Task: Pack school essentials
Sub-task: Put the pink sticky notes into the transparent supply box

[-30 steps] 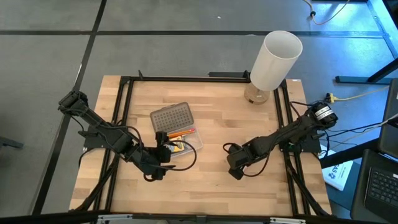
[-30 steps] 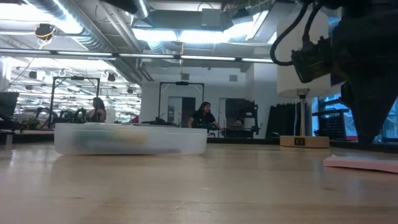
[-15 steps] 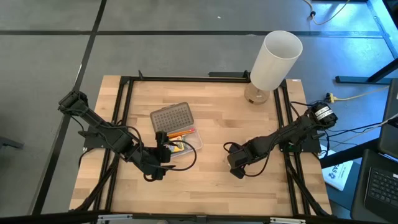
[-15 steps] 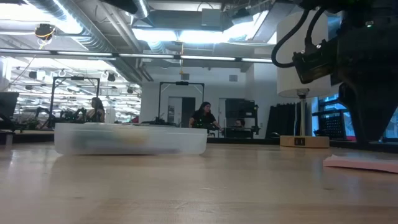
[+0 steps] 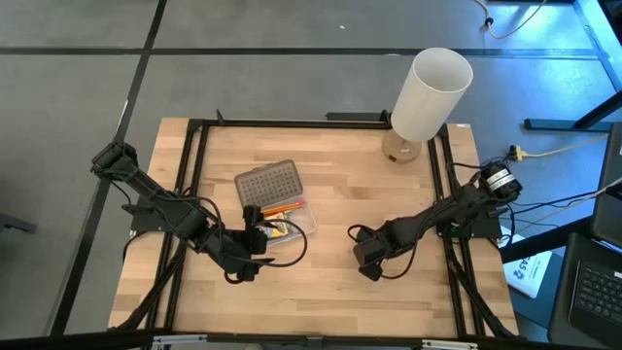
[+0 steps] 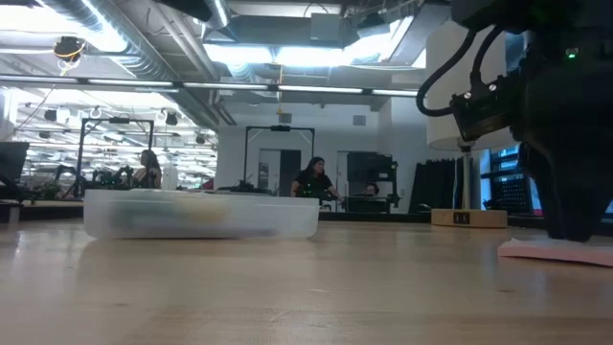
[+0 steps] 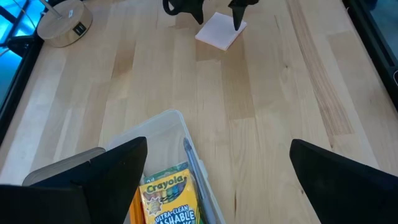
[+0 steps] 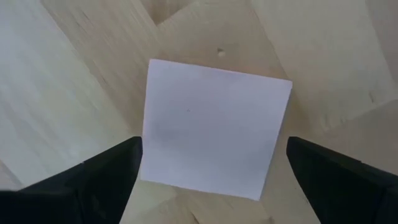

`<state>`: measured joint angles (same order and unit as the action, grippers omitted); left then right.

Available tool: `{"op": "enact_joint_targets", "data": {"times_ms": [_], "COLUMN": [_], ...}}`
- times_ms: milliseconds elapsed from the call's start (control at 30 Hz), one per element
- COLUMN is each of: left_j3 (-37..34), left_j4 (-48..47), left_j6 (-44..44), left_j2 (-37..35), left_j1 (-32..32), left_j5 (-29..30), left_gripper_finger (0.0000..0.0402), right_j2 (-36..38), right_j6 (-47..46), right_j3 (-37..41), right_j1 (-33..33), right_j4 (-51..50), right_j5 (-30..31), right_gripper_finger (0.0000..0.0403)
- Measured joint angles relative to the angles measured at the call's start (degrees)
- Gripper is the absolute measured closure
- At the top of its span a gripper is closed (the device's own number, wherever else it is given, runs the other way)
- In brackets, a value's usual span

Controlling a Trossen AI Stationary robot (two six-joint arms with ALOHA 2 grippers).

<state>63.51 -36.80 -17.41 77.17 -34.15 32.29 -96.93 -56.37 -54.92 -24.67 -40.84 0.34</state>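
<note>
A small pale pink square pad (image 8: pixel 214 127) lies flat on the wooden table right of centre; the low view shows the pad (image 6: pixel 560 251) too. My right gripper (image 8: pixel 213 144) points straight down just over it, open, one finger on each side. I cannot tell whether the fingers touch the pad. A clear plastic case (image 5: pixel 289 224) left of centre holds a green-and-yellow crayon box (image 7: pixel 168 199), a slim grey pen (image 7: pixel 191 163) and orange pencils (image 5: pixel 282 209). My left gripper (image 7: pixel 217 146) hovers open at the case's near side, tilted down.
The dimpled grey lid (image 5: pixel 266 183) lies against the far side of the case. A tall white cylinder (image 5: pixel 430 92) on a round wooden base stands at the far right corner. A black frame (image 5: pixel 292 122) borders the table. Bare wood lies between the case and the pad.
My right gripper has sunk a little toward the pad, rolling slightly, with its fingers still open. The pad, the case and my left gripper have stayed where they were.
</note>
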Motion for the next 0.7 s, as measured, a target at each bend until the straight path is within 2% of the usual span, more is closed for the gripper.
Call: {"op": "enact_joint_targets", "data": {"times_ms": [700], "left_j3": [0.0], "left_j4": [0.0], "left_j6": [0.0], "left_j2": [0.0], "left_j1": [0.0], "left_j5": [0.0], "left_gripper_finger": [0.0013], "right_j2": [-3.2], "right_j6": [1.2], "right_j3": [-0.2], "right_j1": [-1.5], "right_j4": [2.8], "right_j5": [1.1], "right_gripper_finger": [0.0004]}}
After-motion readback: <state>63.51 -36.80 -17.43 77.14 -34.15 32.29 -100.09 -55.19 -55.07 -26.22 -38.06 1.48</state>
